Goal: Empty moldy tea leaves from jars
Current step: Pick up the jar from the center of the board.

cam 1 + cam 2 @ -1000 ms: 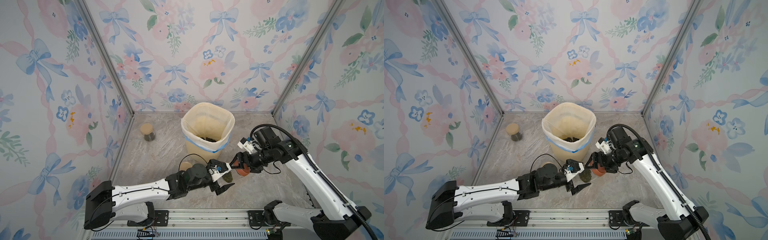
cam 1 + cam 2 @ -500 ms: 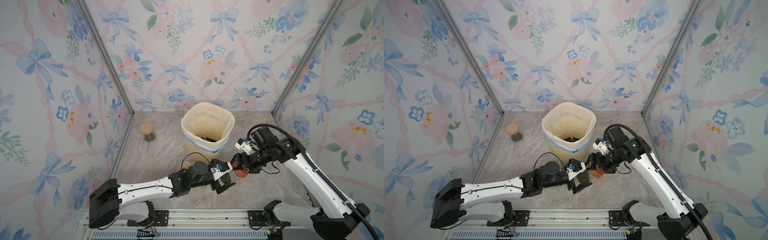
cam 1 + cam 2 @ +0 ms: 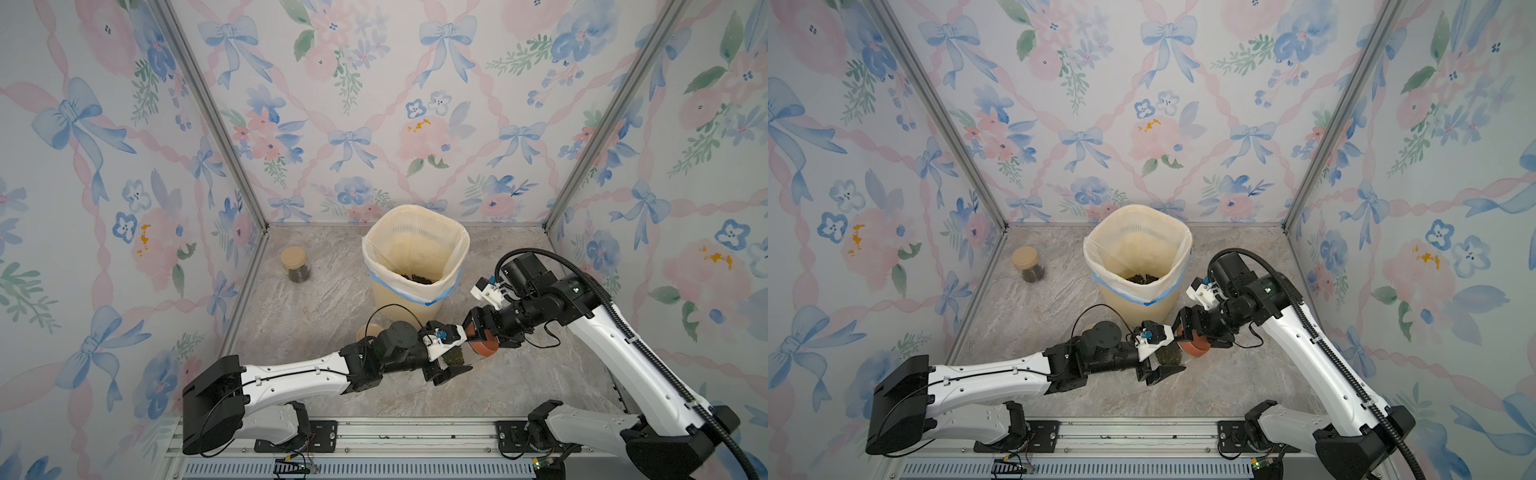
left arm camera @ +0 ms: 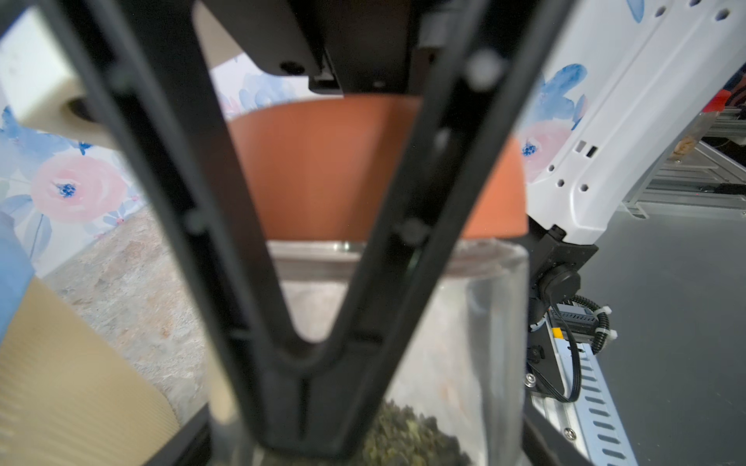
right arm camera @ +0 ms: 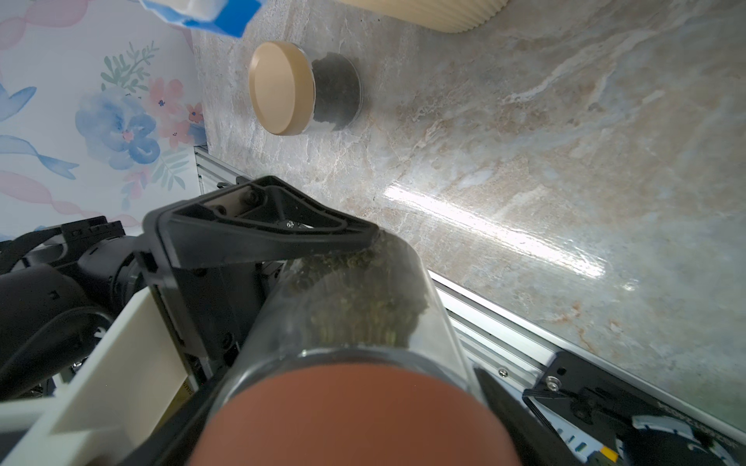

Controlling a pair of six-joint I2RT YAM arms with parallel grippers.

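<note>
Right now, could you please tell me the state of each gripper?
Left gripper: closed on the glass jar, around its body.
Right gripper: closed on that jar's reddish-brown lid.

Bin [image 3: 397, 293] far centre, tea leaves [image 3: 411, 276] in it. First jar [image 3: 296, 266] far L by the wall. Second jar [image 3: 369, 331] (half behind left arm) just near of bin; third jar [image 3: 457, 356] near-R of bin, btwn left gripper [image 3: 451, 362] & right gripper [image 3: 478, 338].

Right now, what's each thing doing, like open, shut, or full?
Red-lidded jar: lid on, tipped sideways, tea leaves inside.
Back jar: upright, lid on, leaves inside.
Near jar: lid on, mostly hidden.
Bin: open, leaves at the bottom.
Left tool: shut on the red-lidded jar's glass.
Right tool: shut on its lid.
</note>
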